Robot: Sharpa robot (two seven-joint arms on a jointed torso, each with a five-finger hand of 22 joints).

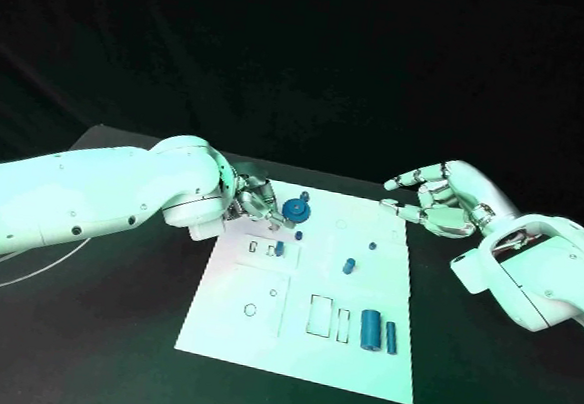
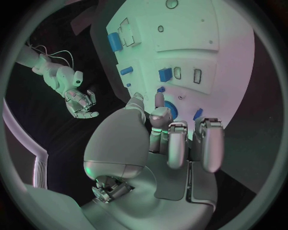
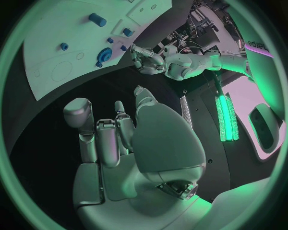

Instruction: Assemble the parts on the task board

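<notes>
The white task board (image 1: 237,341) lies in the middle of the black table. A blue gear (image 1: 296,211) sits near its far left edge, with a small blue peg (image 1: 305,197) just behind it. My left hand (image 1: 256,202) hovers right beside the gear with its fingers curled in and nothing in them. In the left wrist view the fingertips (image 2: 159,101) reach up to the gear (image 2: 174,109); in the right wrist view a small gap shows between that hand (image 3: 147,60) and the gear (image 3: 105,53). My right hand (image 1: 437,201) floats over the board's far right corner, fingers spread, holding nothing.
Two long blue blocks (image 1: 370,329) (image 1: 391,337) lie side by side at the board's near right. A blue peg (image 1: 349,265) stands mid-board, and a small blue piece (image 1: 279,249) sits in a slot on the left. Black table surrounds the board.
</notes>
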